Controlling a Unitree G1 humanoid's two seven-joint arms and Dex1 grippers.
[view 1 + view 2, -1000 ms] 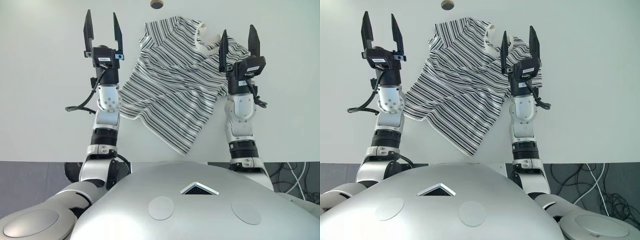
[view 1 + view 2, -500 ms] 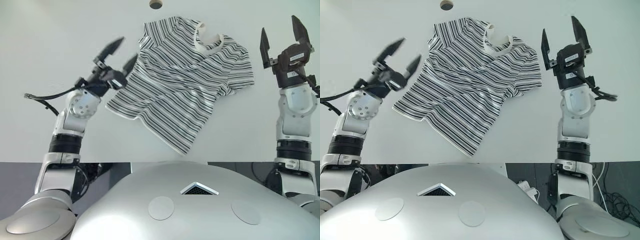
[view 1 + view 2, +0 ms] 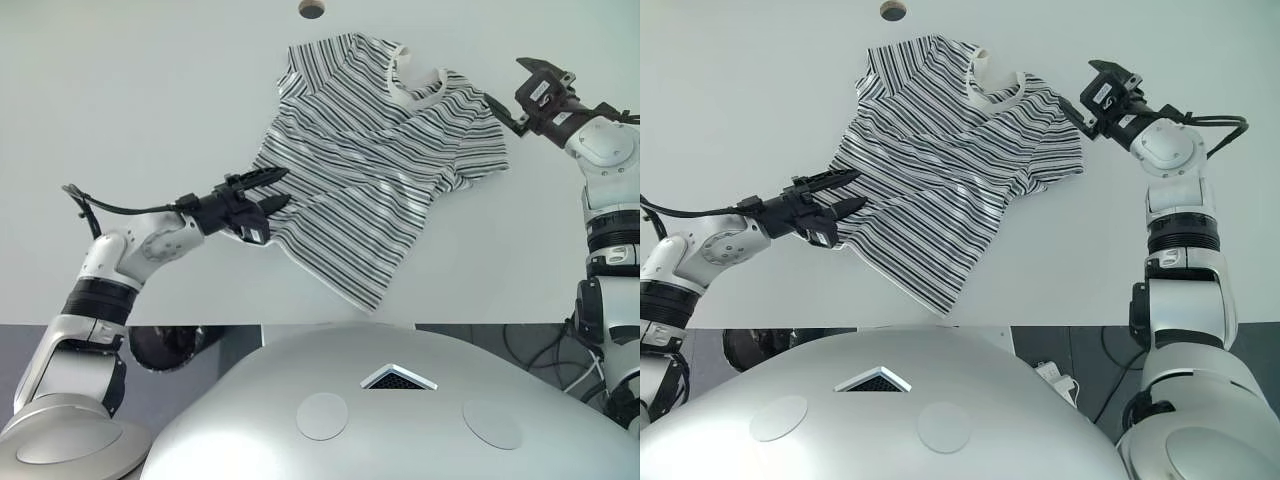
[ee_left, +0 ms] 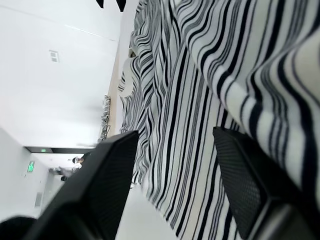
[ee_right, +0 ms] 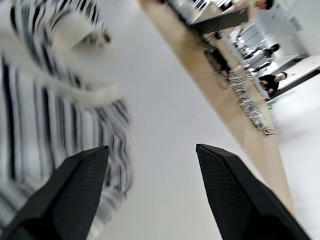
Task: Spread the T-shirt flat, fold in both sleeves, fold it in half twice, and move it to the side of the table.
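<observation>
Striped T-shirt (image 3: 370, 170) lies rumpled and askew in the middle of the white table (image 3: 120, 100). Left gripper (image 3: 284, 186) sits low at its near-left edge, fingers apart over the fabric. Right gripper (image 5: 152, 149) hangs beside the right sleeve, fingers also spread.

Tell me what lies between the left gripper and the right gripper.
The striped T-shirt fills that stretch, lying on the white table between the left gripper and the right gripper, as the left eye view shows.

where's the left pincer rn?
In the left eye view the left pincer is on the robot's left, open, fingertips at the near-left edge of the black-and-white striped T-shirt on the white table.
</observation>
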